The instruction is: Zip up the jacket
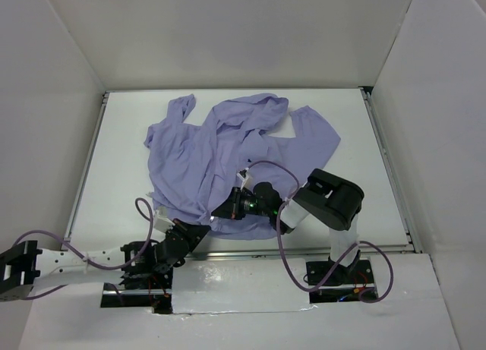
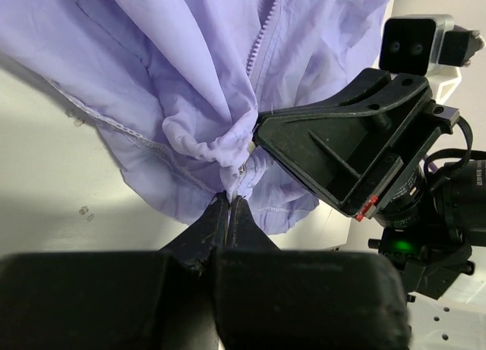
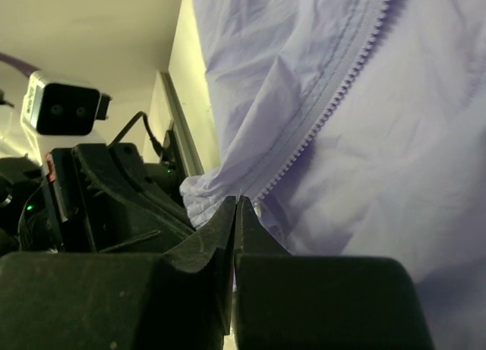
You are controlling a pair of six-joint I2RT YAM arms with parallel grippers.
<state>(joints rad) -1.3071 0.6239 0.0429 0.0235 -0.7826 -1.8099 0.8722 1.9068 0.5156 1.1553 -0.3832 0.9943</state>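
White table (image 1: 364,137), jacket (image 1: 220,152) hem between the left jaws, zipper pull tab between the right

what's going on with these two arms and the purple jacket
Two robot arms are working on zipping a lavender jacket that lies crumpled on the white table. The left fingers and the right fingers are both shut, the left pinching bunched fabric at the near hem and the right the zipper's pull tab, by the bottom end of the zipper. The teeth above look unjoined, so zipping has not yet started.
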